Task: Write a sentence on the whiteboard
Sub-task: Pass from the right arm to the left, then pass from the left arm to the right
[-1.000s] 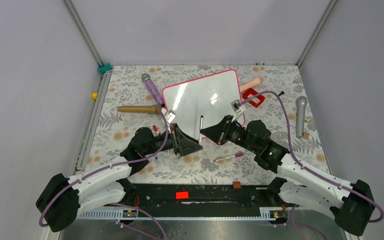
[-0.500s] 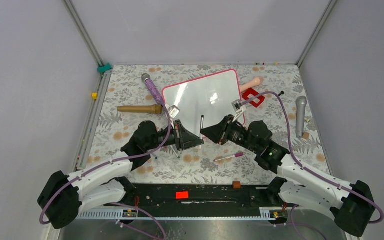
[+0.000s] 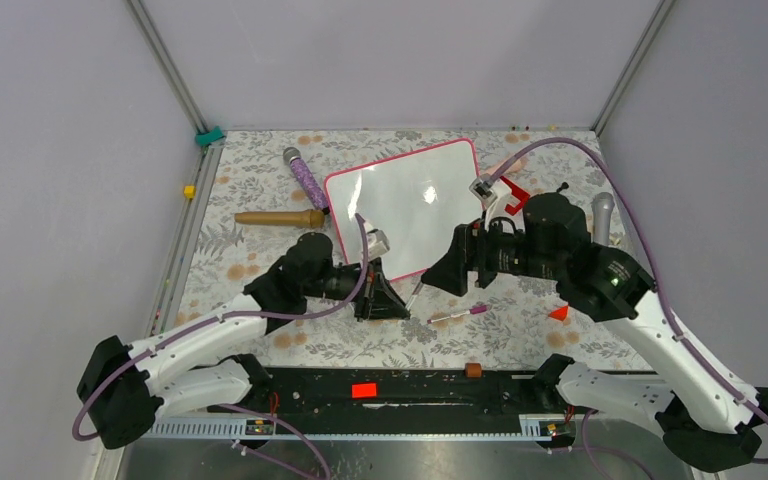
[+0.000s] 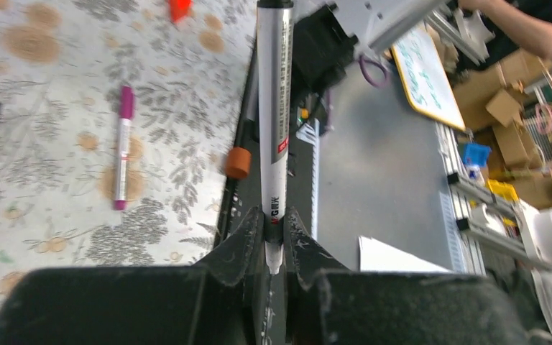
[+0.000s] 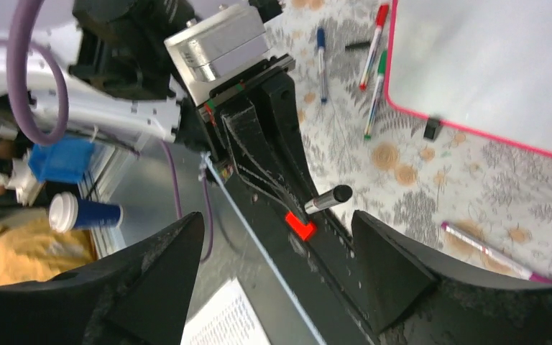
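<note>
The whiteboard, white with a thin pink frame, lies at the middle back of the table; its near corner also shows in the right wrist view. No sentence shows on its face. My left gripper sits just in front of the board's near edge, shut on a grey marker with a black cap. That marker runs straight out between the jaws of the left gripper. My right gripper hovers to its right, open and holding nothing, facing the marker's capped end.
A pink marker lies in front of the grippers, with a small brown cube near the front rail. Blue, red and green markers lie left of the board. A red block, two microphones and a brown stick surround it.
My left gripper closed on the marker and carried it toward the near side. My right gripper let the marker go, opened wide and drew back up to the right.
</note>
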